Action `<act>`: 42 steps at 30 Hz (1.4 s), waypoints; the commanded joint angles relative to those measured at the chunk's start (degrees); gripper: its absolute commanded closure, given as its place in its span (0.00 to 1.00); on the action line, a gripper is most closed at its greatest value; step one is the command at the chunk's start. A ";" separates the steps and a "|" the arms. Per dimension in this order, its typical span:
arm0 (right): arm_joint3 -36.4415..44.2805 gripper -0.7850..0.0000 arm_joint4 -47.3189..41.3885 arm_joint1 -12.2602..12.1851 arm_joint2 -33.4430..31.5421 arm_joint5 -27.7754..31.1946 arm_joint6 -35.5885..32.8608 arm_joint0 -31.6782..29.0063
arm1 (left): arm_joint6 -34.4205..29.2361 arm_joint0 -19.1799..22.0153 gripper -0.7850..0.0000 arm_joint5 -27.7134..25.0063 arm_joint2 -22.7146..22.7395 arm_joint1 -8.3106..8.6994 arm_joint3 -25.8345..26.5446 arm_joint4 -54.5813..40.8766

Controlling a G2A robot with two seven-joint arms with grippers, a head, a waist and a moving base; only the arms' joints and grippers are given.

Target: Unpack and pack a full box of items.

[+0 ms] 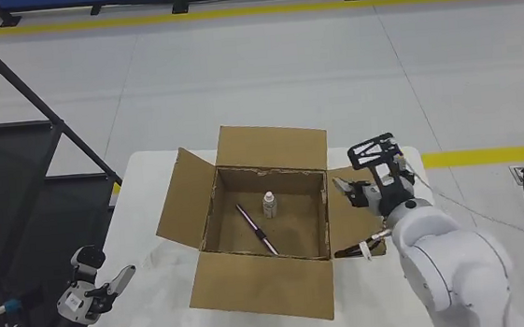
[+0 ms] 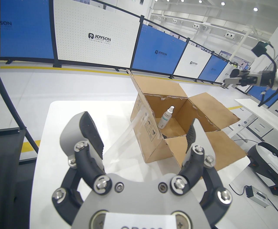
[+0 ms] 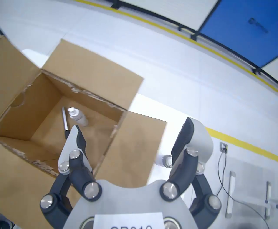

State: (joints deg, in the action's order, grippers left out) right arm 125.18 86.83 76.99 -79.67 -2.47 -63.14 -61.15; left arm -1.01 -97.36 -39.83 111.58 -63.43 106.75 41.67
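The left gripper [image 1: 105, 268] hangs at the near-left corner of the table [image 1: 158, 257], well apart from the cardboard box [image 1: 264, 295]. Its fingers are spread wide and hold nothing.

The box stands in the middle of the table with all four flaps folded outward, so the opening step looks done. A strip of clear tape [image 2: 134, 130] trails loose from its left side.

Inside, a pen [image 1: 256, 230] lies flat on the floor. Just right of it and farther back, a small spray bottle [image 1: 269, 204] stands upright.

The right gripper [image 1: 349, 217] hovers over the right flap, pointed toward the opening. It too is wide open with nothing between its pads.

With neither item gripped, both already rest in the box. Whether this is late unpacking or early packing cannot be told.
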 commanded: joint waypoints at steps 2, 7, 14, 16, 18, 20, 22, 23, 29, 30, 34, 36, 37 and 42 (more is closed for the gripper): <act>1.11 0.00 -0.57 -0.64 -10.02 0.44 -0.21 -6.34 | 0.00 0.00 0.00 0.00 0.00 0.00 0.00 0.00; -5.24 0.00 -5.06 -1.06 -17.83 1.67 0.40 -11.04 | 0.00 0.00 0.00 0.00 0.00 0.00 0.00 0.00; -20.70 0.00 -7.66 -1.29 -15.75 5.59 3.55 -8.06 | 0.00 0.00 0.00 0.00 0.00 0.00 0.00 0.00; -25.30 0.00 -8.46 -1.21 -14.15 5.97 5.40 -6.27 | 0.00 0.00 0.00 0.00 0.00 0.00 0.00 0.00; -29.61 0.00 -8.90 -1.13 -13.09 5.50 7.20 -4.37 | 0.00 0.00 0.00 0.00 0.00 0.00 0.00 0.00; -32.79 0.00 -9.90 -1.10 -12.84 5.41 9.16 -2.96 | 0.00 0.00 0.00 0.00 0.00 0.00 0.00 0.00; -36.53 0.00 -11.15 -1.13 -12.65 5.97 11.10 -1.29 | 0.00 0.00 0.00 0.00 0.00 0.00 0.00 0.00; -37.88 0.00 -11.72 -1.14 -12.54 6.30 11.83 -0.66 | 0.00 0.00 0.00 0.00 0.00 0.00 0.00 0.00; -43.87 0.32 -13.73 -1.25 -11.94 7.18 15.95 2.13 | 0.00 0.00 0.00 0.00 0.00 0.00 0.00 0.00; -44.57 0.53 -14.04 -1.26 -11.87 6.98 16.46 2.52 | 0.00 0.00 0.00 0.00 0.00 0.00 0.00 0.00; -46.31 0.97 -15.26 -1.38 -11.89 6.98 17.57 3.52 | 0.00 0.00 0.00 0.00 0.00 0.00 0.00 0.00; -46.15 1.00 -15.98 -1.51 -12.19 7.39 17.77 3.42 | 0.00 0.00 0.00 0.00 0.00 0.00 0.00 0.00; -45.89 1.00 -16.26 -1.59 -12.40 7.46 17.72 3.27 | 0.00 0.00 0.00 0.00 0.00 0.00 0.00 0.00; -42.21 1.00 -17.91 -1.93 -14.07 6.19 18.57 1.50 | 0.00 0.00 0.00 0.00 0.00 0.00 0.00 0.00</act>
State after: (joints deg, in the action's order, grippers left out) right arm 81.72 69.49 75.14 -93.23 3.99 -44.91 -59.14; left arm -1.01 -97.36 -39.83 111.58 -63.43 106.75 41.67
